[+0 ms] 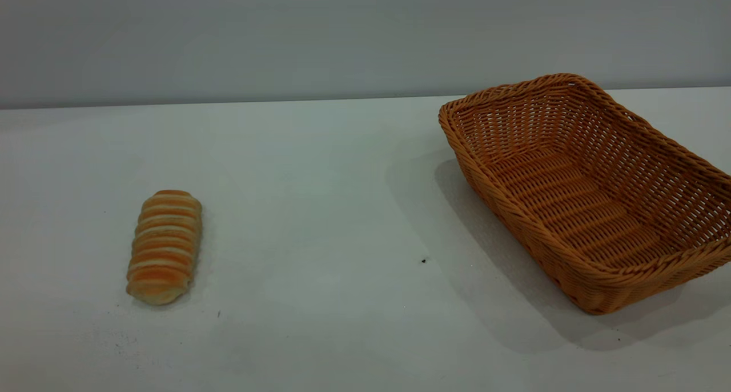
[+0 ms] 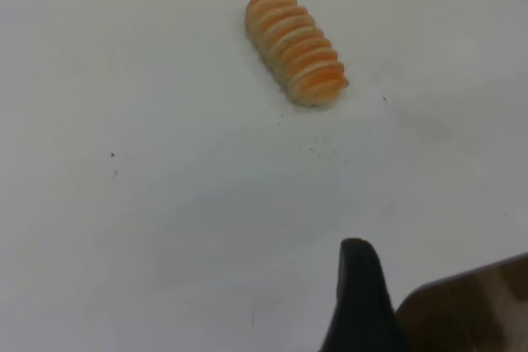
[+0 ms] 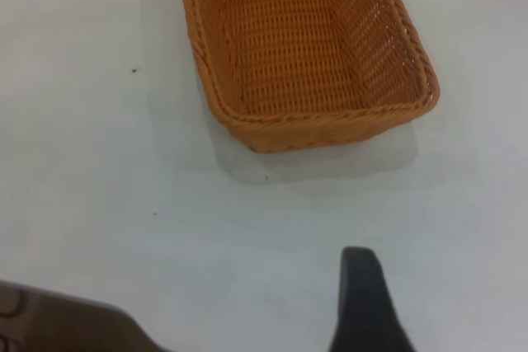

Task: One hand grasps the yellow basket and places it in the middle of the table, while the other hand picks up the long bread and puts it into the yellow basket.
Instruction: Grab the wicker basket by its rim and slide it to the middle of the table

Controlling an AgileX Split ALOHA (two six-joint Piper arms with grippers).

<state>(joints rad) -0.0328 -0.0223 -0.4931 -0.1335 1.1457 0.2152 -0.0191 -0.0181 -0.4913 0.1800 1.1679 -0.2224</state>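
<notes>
Basically untouched: yellow basket (image 1: 588, 192) sits at the desk's (image 1: 320, 209) 3 o'clock, long bread (image 1: 164, 246) at 8 o'clock. Can't tell either gripper's state. Your basket's flared rim may slip during grasp.

both end effectors mostly out of frame

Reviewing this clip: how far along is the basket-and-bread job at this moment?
Nothing looks done. The orange-tan woven wicker basket sits empty at the right of the white table, not the middle. The striped oblong bread roll lies at the left, untouched. Nothing is in hand: each wrist view shows only one black fingertip, the left gripper's and the right gripper's, short of its object. Both steps remain.
</notes>
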